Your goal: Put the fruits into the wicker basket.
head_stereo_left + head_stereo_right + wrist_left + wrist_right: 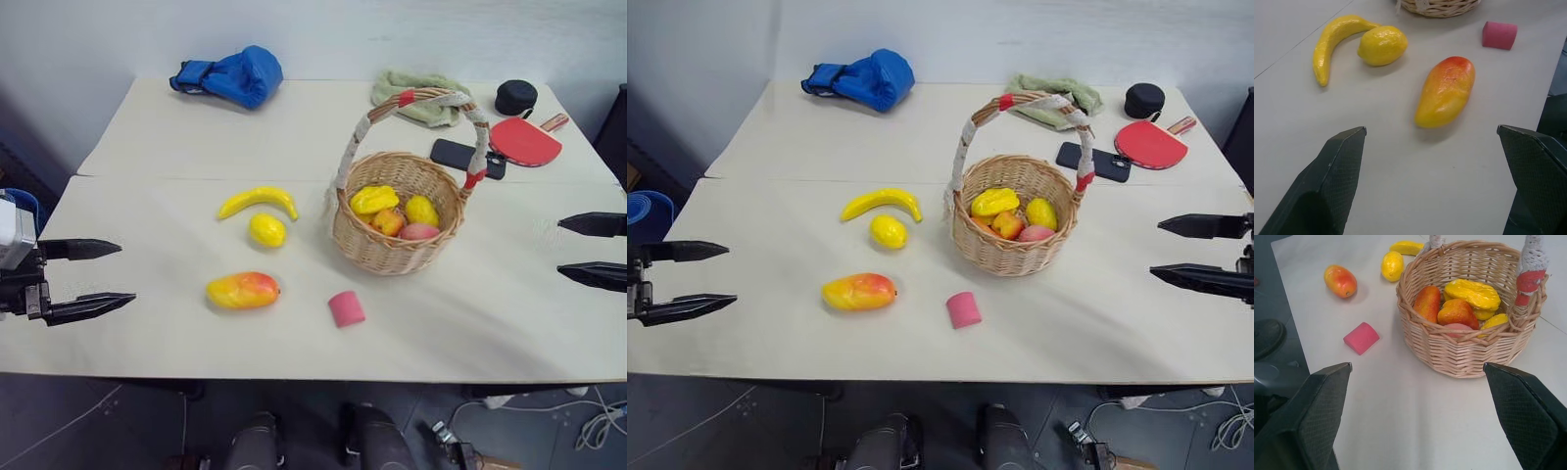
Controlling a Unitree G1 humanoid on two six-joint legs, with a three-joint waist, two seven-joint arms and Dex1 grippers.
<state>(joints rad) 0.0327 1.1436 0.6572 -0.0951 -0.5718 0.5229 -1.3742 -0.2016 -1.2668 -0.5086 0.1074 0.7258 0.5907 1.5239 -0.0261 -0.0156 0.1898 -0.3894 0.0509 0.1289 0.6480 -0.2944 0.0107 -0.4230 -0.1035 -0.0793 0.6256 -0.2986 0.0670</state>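
Left hand: the black two-fingered left hand [98, 279] hovers at the near left edge of the pale tabletop [176, 147], fingers spread wide, gripping nothing.
Mango: an oval yellow-orange toy mango with a red blush [243, 290] lies on the tabletop just ahead of the left hand, apart from its fingertips.
Lemon: a round yellow toy lemon [266, 230] lies beyond the mango, close beside the banana.
Banana: a curved yellow toy banana [258, 200] lies farthest from the left hand of the three, near the basket's left side.
Right hand: the black two-fingered right hand [578, 250] hovers at the right edge, fingers spread wide, empty.
Basket: a round tan woven wicker basket [397, 250] with a tall white-wrapped, red-banded handle stands between the hands, nearer the right one; several yellow and orange toy fruits lie inside.
Block: a small pink cylinder block [346, 308] lies near the basket's front, apart from it.
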